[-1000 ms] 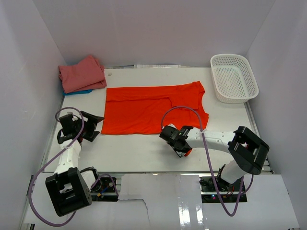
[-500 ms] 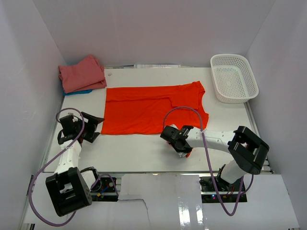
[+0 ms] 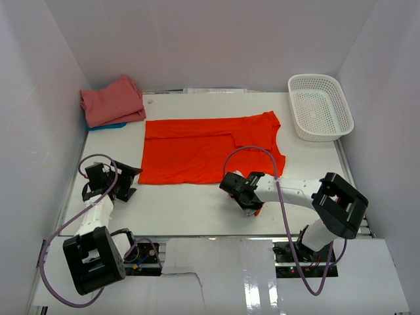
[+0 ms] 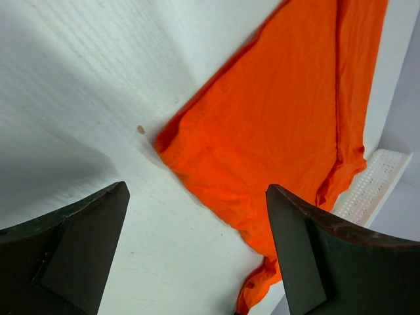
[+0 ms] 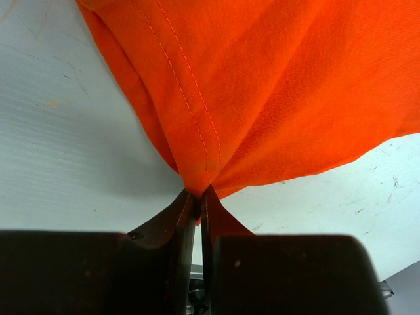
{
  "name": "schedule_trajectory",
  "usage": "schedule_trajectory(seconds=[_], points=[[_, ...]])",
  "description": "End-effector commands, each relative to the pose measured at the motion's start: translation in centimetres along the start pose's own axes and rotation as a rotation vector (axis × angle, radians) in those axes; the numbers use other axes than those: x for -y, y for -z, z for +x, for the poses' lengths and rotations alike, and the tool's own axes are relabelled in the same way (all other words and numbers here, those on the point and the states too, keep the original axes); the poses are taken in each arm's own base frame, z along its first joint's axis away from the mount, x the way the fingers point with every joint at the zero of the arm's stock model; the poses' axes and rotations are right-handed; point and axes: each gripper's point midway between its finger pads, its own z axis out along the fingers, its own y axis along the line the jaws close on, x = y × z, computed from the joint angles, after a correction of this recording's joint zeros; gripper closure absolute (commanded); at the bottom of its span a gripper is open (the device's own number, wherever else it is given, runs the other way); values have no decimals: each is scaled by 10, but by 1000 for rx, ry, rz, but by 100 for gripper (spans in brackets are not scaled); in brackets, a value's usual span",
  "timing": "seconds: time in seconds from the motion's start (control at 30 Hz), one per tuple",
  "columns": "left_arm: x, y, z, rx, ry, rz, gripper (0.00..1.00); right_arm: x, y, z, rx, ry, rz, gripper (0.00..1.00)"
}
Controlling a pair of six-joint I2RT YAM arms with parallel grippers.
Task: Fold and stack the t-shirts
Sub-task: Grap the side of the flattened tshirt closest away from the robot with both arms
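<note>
The large orange-red shirt [image 3: 210,149] lies spread across the middle of the white table [image 3: 184,207]. It is thin, soft knit cloth, doubled over into a wide band with the neck end toward the right. Its near right corner is drawn out into a narrow peak toward the table's front edge. The right pincer [image 5: 199,197] is clamped tight on that peak. In the wrist view a double-stitched hem runs down into the two dark fingers, which meet with only cloth between them.

The left pincer [image 4: 197,190] gapes wide and holds nothing. Its blunt dark fingers point at the shirt's near left corner without touching it. A tiny tan speck [image 4: 140,129] sits on the table just beside that corner.

At the far left a folded salmon-pink shirt [image 3: 113,100] rests on a blue shirt [image 3: 113,125], of which only an edge shows. A white plastic mesh basket [image 3: 319,106], oblong with rounded corners, stands at the far right, apart from the orange cloth.
</note>
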Motion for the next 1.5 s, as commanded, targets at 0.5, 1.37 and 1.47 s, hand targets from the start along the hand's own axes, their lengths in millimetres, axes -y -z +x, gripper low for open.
schedule_trajectory(seconds=[0.5,1.37,1.47], points=[[-33,-25,-2,22,84,-103,16,1,8,-4,17,3,-7,88],[-43,-43,23,-41,96,-150,26,1,9,-7,37,9,-9,87],[-43,-42,24,-34,95,-147,38,1,8,-7,36,8,-8,87]])
